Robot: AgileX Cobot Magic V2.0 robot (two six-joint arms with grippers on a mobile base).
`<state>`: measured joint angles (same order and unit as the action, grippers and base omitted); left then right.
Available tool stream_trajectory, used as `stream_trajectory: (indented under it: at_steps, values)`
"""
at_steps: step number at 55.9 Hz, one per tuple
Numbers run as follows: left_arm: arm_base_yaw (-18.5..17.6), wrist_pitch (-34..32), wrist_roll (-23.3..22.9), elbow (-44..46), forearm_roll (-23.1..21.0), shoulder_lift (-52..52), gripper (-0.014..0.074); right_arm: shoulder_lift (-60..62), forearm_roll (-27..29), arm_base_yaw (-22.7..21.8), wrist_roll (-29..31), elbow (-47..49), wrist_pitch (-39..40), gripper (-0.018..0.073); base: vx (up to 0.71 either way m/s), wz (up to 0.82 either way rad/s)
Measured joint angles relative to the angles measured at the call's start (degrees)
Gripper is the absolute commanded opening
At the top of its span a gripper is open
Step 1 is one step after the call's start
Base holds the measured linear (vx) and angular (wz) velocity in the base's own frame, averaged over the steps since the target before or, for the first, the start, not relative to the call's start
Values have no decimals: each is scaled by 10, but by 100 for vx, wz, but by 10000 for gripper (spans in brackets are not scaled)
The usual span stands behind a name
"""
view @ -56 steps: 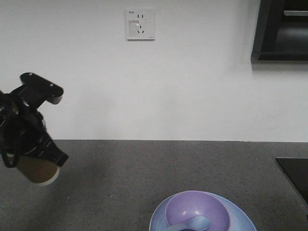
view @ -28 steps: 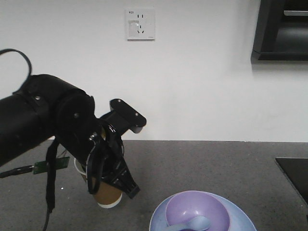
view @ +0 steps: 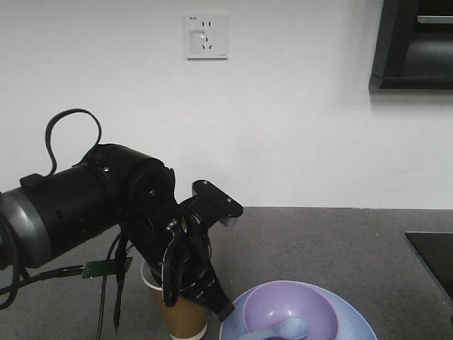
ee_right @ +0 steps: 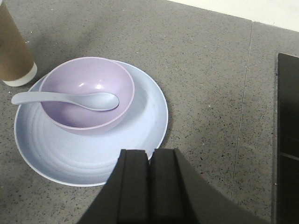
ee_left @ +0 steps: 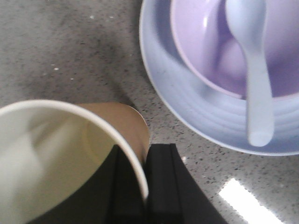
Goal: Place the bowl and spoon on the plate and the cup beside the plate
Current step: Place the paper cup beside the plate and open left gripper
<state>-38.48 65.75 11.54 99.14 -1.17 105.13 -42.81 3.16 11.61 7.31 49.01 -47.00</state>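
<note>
The pale blue plate (ee_right: 145, 116) lies on the grey counter with the lavender bowl (ee_right: 88, 84) on it. The spoon (ee_right: 70, 99) rests in the bowl, its handle over the rim. Plate (view: 354, 322), bowl (view: 297, 304) and spoon (view: 283, 329) also show at the bottom of the front view. The brown paper cup (view: 185, 319) is held tilted just left of the plate. My left gripper (ee_left: 145, 151) is shut on the cup (ee_left: 117, 123), one finger inside its rim and one outside. My right gripper (ee_right: 150, 154) is shut on nothing, hanging over the plate's near edge.
A black inset panel (ee_right: 287, 140) lies in the counter to the right. A wall socket (view: 207, 35) and a dark cabinet (view: 414, 42) sit on the white wall behind. My bulky left arm (view: 92, 205) with loose cables fills the left of the front view.
My left arm has swung from the far left towards the plate and come down, carrying the cup to the plate's left side. Plate, bowl and spoon have not moved.
</note>
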Motion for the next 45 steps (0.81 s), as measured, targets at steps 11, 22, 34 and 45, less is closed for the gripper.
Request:
stream_trajectory:
  at_steps: [11, 22, 34, 45]
  values:
    - [0, -1, 3, 0, -10, 3, 7, 0, 0, 0, 0, 0, -1, -8, 0, 0]
    - [0, -1, 4, 0, -10, 3, 107, 0, -6, 0, 0, 0, -1, -8, 0, 0]
    - [0, -4, 4, 0, -10, 3, 333, 0, -11, 0, 0, 0, -1, -8, 0, 0]
    - [0, -4, 4, 0, -10, 3, 503, 0, -11, 0, 0, 0, 0, -8, 0, 0]
